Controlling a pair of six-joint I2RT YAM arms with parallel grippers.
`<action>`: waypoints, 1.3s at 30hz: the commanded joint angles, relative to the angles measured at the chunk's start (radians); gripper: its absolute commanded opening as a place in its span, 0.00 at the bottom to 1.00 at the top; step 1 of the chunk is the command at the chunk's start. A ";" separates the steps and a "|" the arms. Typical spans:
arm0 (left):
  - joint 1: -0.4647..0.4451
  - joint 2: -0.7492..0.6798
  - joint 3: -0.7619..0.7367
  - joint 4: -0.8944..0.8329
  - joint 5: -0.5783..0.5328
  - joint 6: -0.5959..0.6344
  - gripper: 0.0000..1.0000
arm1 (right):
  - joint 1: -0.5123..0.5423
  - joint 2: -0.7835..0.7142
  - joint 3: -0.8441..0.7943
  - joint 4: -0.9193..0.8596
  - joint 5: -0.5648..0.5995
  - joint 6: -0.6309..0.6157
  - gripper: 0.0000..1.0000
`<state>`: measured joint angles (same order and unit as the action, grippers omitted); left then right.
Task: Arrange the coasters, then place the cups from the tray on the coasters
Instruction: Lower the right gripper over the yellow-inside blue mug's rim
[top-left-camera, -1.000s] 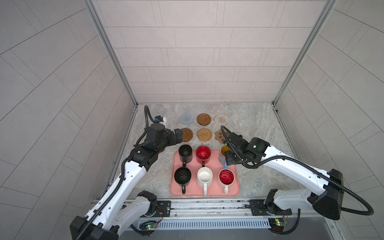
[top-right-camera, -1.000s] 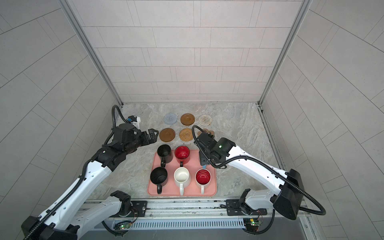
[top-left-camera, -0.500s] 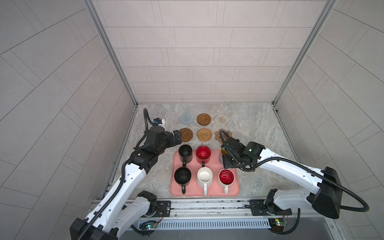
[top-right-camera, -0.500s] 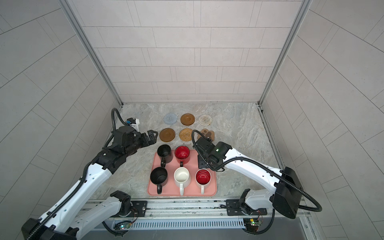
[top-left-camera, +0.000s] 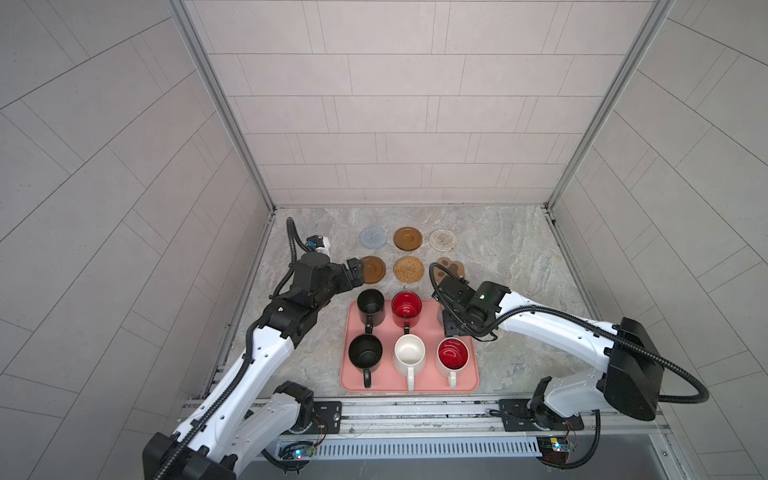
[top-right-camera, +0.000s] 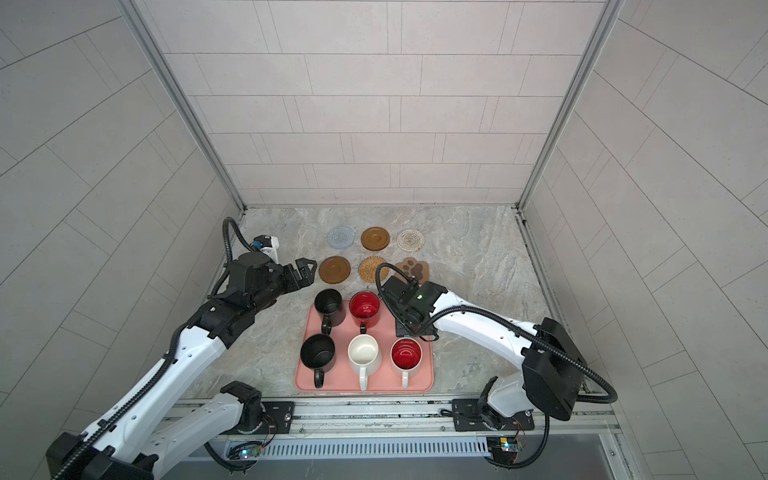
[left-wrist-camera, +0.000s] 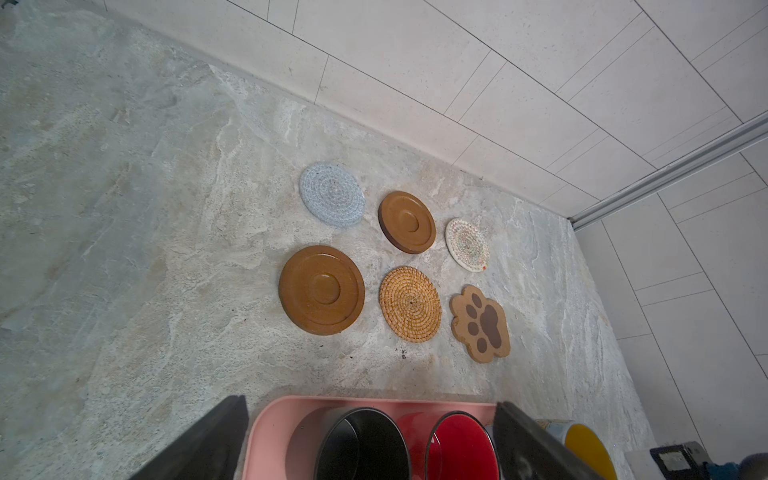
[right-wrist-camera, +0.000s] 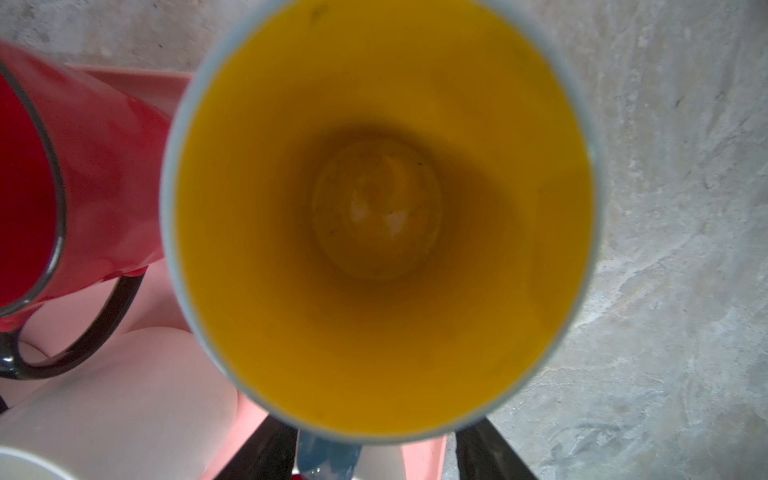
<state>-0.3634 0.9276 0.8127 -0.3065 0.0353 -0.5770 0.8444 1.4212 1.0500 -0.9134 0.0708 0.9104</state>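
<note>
Since a second ago my right hand (right-wrist-camera: 374, 453) has stayed over the blue mug (right-wrist-camera: 382, 208) at the tray's (top-left-camera: 415, 388) far right corner. Both top views nearly hide that mug. The right wrist camera looks down its yellow inside: it stands upright, its handle (right-wrist-camera: 326, 457) between parted fingers (right-wrist-camera: 257, 457), nothing gripped. My left hand (top-right-camera: 306, 271) gapes wide beside a brown disc (top-right-camera: 334, 269).

Robot test booth in a lab

A left arm (top-left-camera: 257, 357) and a right arm (top-left-camera: 552, 332) are mounted on a metal rail (top-left-camera: 415, 409) with bare wiring and small circuit boards (top-left-camera: 556, 444). Pale tile-look wall panels (top-left-camera: 395, 104) in aluminium posts (top-left-camera: 222, 104) box in a stone-pattern tabletop (top-left-camera: 498, 249).
</note>
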 joint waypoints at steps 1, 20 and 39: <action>-0.006 -0.013 -0.012 0.028 -0.003 -0.012 1.00 | 0.003 0.002 0.030 -0.058 0.062 0.014 0.61; -0.015 -0.075 -0.045 0.025 0.000 -0.042 1.00 | -0.021 -0.024 -0.013 -0.008 0.074 -0.057 0.55; -0.020 -0.058 -0.033 0.021 -0.002 -0.031 1.00 | -0.030 0.022 -0.019 0.047 0.084 -0.068 0.43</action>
<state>-0.3782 0.8661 0.7753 -0.2962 0.0372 -0.6060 0.8185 1.4235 1.0412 -0.8764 0.1219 0.8410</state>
